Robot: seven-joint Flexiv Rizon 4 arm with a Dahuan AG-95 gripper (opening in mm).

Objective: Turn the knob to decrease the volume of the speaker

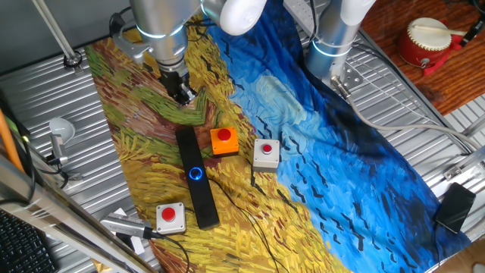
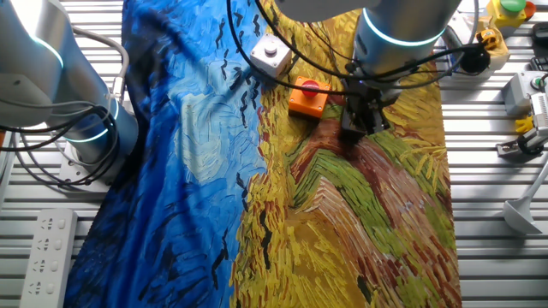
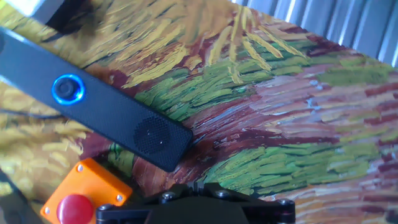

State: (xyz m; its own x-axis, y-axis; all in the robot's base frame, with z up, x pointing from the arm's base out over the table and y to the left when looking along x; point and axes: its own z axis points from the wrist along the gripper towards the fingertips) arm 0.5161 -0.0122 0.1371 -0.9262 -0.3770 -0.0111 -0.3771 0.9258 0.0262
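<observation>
While the gripper (image 1: 183, 94) hangs above the painted cloth (image 1: 326, 167) beyond the speaker's (image 1: 196, 178) far end, its jaws are closed. The speaker lies flat beside the orange box (image 1: 224, 141), its knob (image 1: 196, 174) (ringed in blue light) untouched, well apart from the gripper.

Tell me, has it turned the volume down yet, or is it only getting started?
Only getting started, it seems. Nothing looks done: the hand hangs above the cloth, beyond the far end of the speaker, touching nothing. The knob glows blue halfway along the bar, untouched. The fingers are closed. Left: move over the knob, grip it, and turn it down.
</observation>
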